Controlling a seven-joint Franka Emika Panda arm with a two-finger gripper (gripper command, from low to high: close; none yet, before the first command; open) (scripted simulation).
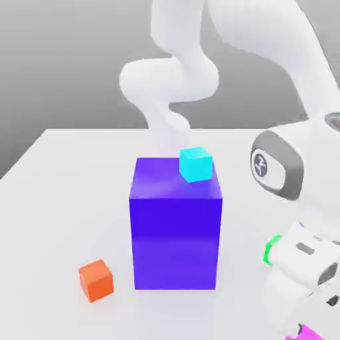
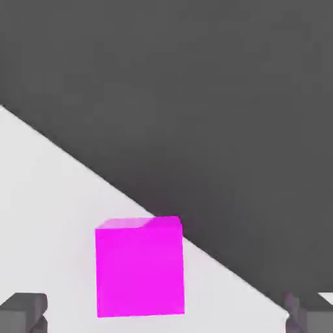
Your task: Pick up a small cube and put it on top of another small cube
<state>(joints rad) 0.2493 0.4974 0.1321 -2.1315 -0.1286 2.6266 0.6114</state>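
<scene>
The small magenta cube rests on the white table close to its edge. My gripper is open just above it, and its dark fingertips stand wide on both sides of the cube without touching it. In the exterior view a sliver of the magenta cube peeks out under the arm's hand at the bottom right. A slice of the small green cube shows behind the hand, on the table to the exterior view's right of the big block.
A big blue-purple block stands mid-table with a cyan cube on its top far corner. An orange cube lies at the front left. The table edge runs right behind the magenta cube.
</scene>
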